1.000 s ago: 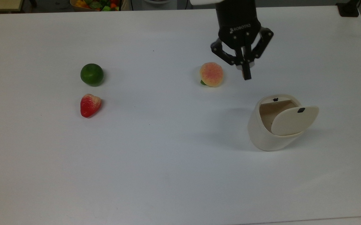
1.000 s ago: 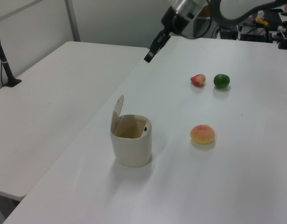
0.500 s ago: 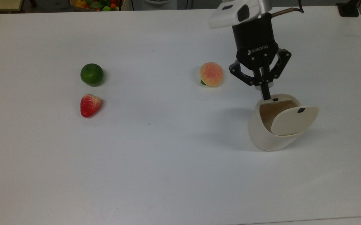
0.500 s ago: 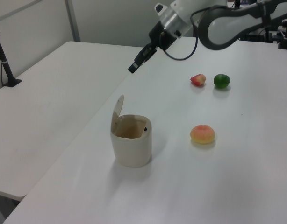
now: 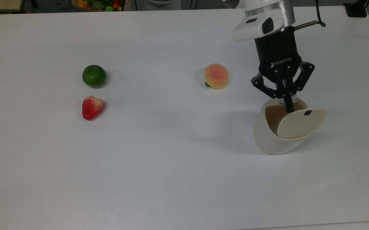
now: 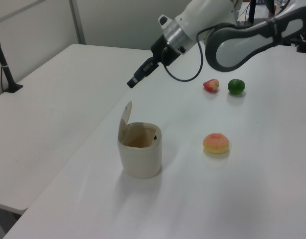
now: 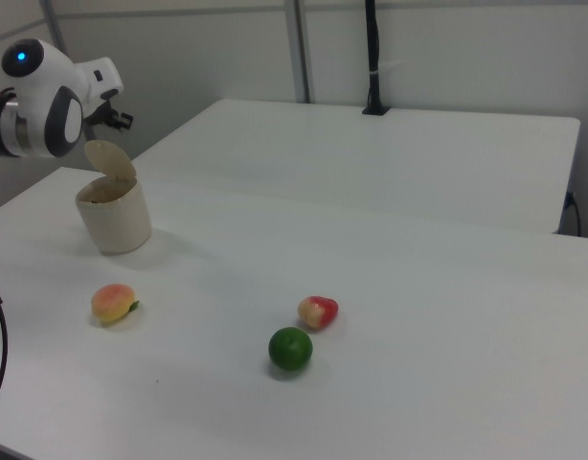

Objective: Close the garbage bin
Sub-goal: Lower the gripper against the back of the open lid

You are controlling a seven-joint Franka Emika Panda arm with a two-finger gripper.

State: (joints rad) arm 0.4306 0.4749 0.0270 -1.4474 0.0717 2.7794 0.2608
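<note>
1. Where our arm reaches over the white bench (image 5: pixel 171 179), we hold the black claw (image 5: pixel 288 108) above the small cream-white plastic garbage bin (image 5: pixel 269 137), its two fingers pressed together and gripping nothing.
2. We see the bin standing upright toward the top view's right, with its flat rounded lid (image 5: pixel 301 123) tipped up and its mouth uncovered.
3. From the left view, the claw (image 6: pixel 131 83) hangs above the raised lid (image 6: pixel 125 118), apart from it.
4. We find a pink-orange peach-like fruit (image 5: pixel 216 76) near the bin, on the top view's left of the claw.
5. Well apart, toward the top view's left, a round green lime-like fruit (image 5: pixel 94 76) sits just beside a red strawberry-like fruit (image 5: pixel 92 107).
</note>
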